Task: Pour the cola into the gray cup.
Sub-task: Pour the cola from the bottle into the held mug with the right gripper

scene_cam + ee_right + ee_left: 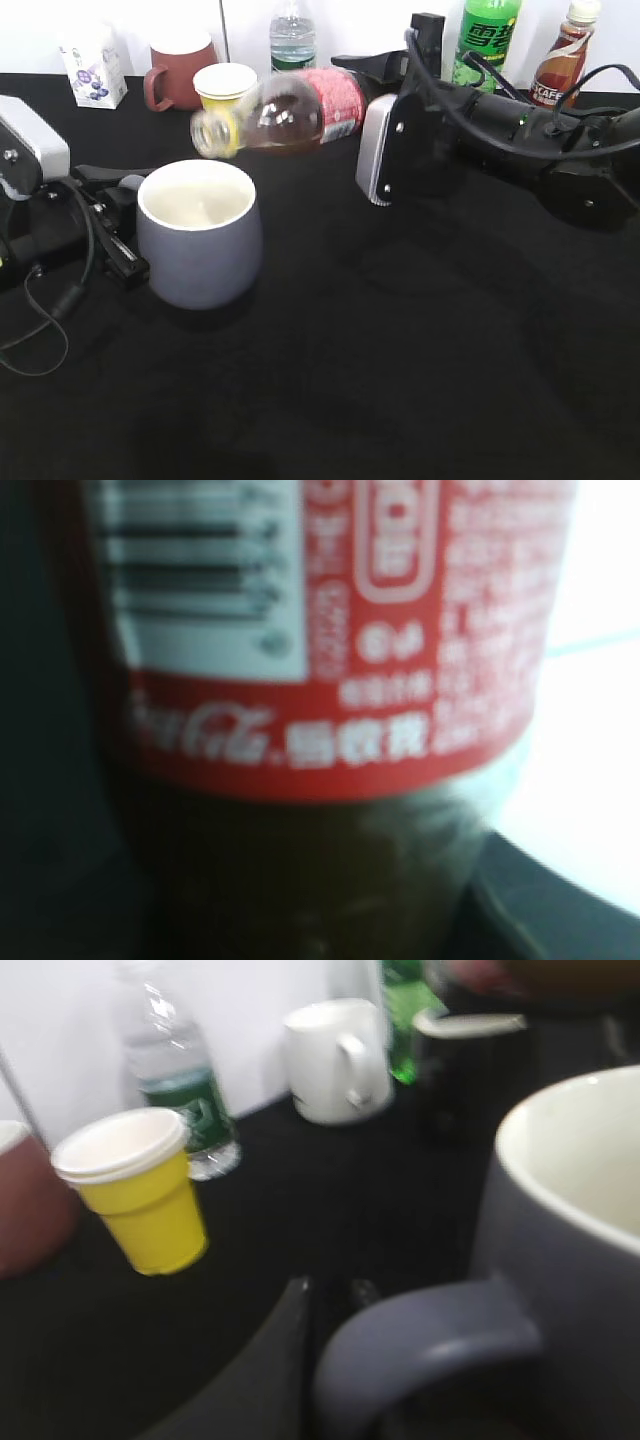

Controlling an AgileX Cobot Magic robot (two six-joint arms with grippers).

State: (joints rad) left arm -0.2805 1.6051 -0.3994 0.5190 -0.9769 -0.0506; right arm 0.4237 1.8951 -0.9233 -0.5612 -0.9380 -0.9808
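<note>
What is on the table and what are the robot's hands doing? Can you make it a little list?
cola bottle: tipped sideways in the air, neck toward the gray cup, dark drink inside
gray cup: upright in the air above the black table, white inside
right hand: shut on the cola bottle
left hand: at the gray cup's handle; gripping it
behind: yellow paper cup, reddish mug, water bottle, green bottle
</note>
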